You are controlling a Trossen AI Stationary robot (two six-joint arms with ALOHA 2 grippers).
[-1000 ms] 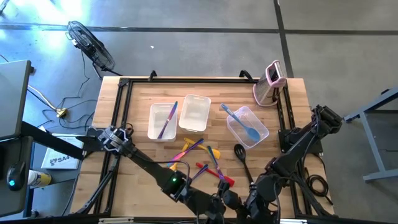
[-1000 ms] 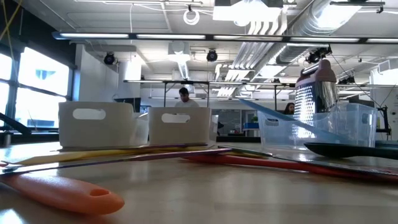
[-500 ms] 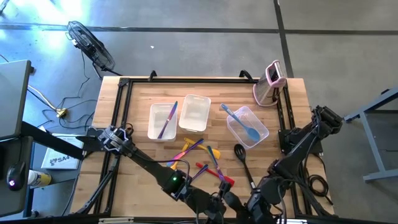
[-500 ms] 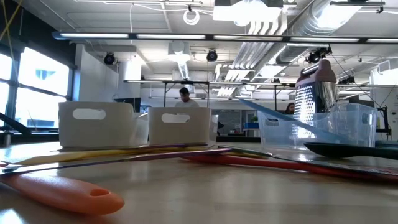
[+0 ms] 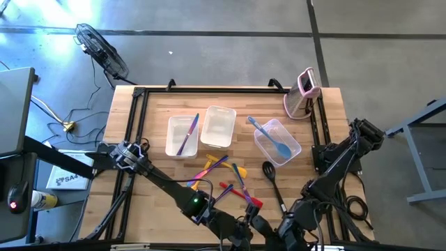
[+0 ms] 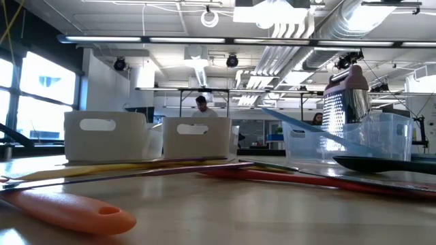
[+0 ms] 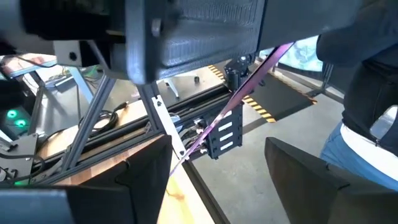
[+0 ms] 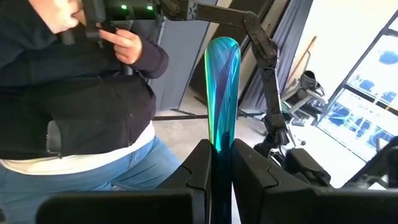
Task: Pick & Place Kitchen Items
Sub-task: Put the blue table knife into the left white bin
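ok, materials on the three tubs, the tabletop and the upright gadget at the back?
Tubs: plastic, likely; two opaque white, the right one clear, wood showing through. Tabletop: wood, butcher-block look, visible strips and grain, matte. Upright gadget: pink-and-white body, probably plastic; in the low view its face looks like perforated shiny metal.

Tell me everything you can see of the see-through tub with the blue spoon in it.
The clear tub is a rectangular box of transparent plastic with rounded corners, open at the top. It sits flat on the wooden table, turned askew, right of two whiter tubs. A light blue spoon lies inside, its handle sticking out over the rim.
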